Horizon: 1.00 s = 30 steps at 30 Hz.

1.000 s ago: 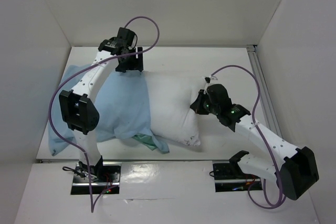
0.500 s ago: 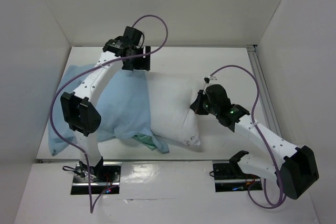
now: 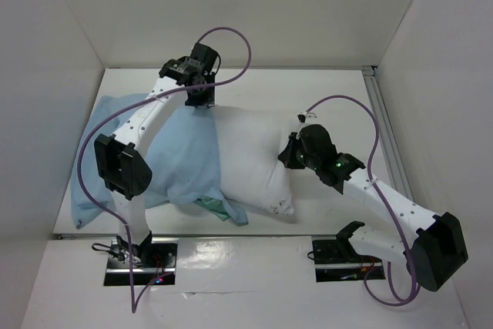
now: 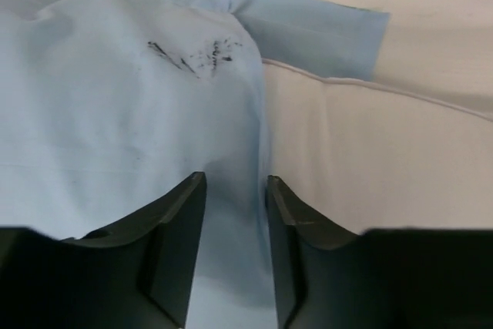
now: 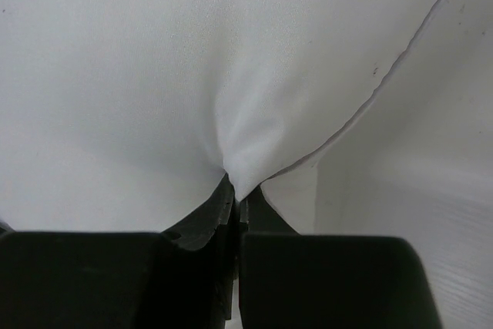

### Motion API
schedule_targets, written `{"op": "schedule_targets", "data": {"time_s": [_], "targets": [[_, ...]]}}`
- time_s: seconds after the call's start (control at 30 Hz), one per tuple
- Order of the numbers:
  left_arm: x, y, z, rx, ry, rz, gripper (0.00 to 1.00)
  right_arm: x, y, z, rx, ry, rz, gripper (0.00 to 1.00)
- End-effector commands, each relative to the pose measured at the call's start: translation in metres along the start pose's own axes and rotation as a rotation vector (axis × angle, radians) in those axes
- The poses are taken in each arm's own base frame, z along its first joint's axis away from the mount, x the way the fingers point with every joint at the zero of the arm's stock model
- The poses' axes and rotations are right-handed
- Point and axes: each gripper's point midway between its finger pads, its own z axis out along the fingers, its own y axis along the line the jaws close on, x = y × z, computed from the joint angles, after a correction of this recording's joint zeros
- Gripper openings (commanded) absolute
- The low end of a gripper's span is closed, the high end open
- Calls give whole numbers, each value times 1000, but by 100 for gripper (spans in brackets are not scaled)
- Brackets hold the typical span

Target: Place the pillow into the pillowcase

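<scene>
The white pillow (image 3: 250,156) lies across the middle of the table, its left end inside the light blue pillowcase (image 3: 181,156). A sea-green bit of the pillowcase (image 3: 218,207) shows at the near edge. My left gripper (image 3: 202,100) is at the far corner of the pillowcase mouth. In the left wrist view its jaws (image 4: 236,179) stand partly apart, straddling the pillowcase hem (image 4: 231,136) beside the pillow (image 4: 370,152). My right gripper (image 3: 286,157) is shut on a pinch of fabric at the pillow's right end, as the right wrist view (image 5: 239,194) shows on the pillow (image 5: 192,59).
White walls enclose the table on the left, back and right. A metal rail (image 3: 383,125) runs along the right side. Purple cables (image 3: 231,44) loop above both arms. The pillowcase's closed end (image 3: 88,190) reaches the left wall.
My left gripper has moved right along the far edge of the pillowcase to the pillow's corner, and its jaws look narrower. The right gripper has stayed shut on the pillow.
</scene>
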Motion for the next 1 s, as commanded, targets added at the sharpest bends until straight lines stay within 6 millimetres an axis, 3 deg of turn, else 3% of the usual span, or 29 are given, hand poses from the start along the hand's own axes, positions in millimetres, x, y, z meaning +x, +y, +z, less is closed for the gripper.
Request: {"op": "schedule_targets", "data": {"time_s": [0.0, 0.17, 0.2, 0.23, 0.33, 0.5, 0.57, 0.7, 0.73, 0.77, 0.8, 0.83, 0.9, 0.93, 0.97], "targets": [[-1, 14, 1, -84, -11, -5, 49, -4, -3, -3, 34, -4, -30, 0], [-9, 22, -7, -124, -45, -19, 15, -4, -1, -3, 26, 1, -19, 0], [-12, 23, -13, -118, -58, -24, 3, -5, 0, -5, 21, -7, -19, 0], [-16, 18, -20, -84, -74, -33, 0, -5, 0, -5, 21, -7, -19, 0], [-24, 5, -35, 12, -108, -32, 0, -5, 0, -5, 21, -7, -19, 0], [-17, -39, -47, 280, -83, -19, 0, -10, 3, -6, 15, -16, -9, 0], [-15, -56, -63, 405, -77, -2, 0, -15, 11, -7, -16, -27, -8, 0], [-16, -96, -90, 623, -72, -8, 0, -64, 48, -21, -89, -119, -43, 0], [-16, -108, -101, 672, -77, 1, 0, -97, 68, -34, -126, -182, -53, 0], [-18, -117, -110, 707, -87, 5, 0, -116, 79, -45, -152, -228, -62, 0], [-26, -127, -133, 769, -119, 25, 0, -131, 87, -52, -169, -263, -82, 0], [-23, -143, -142, 807, -116, 44, 0, -159, 103, -73, -208, -334, -86, 0], [-25, -160, -162, 851, -146, 74, 0, -176, 118, -90, -255, -375, -98, 0], [-32, -164, -182, 857, -196, 93, 0, -182, 121, -97, -260, -388, -106, 0], [-36, -160, -179, 817, -206, 82, 0, -178, 118, -95, -249, -368, -107, 0]]}}
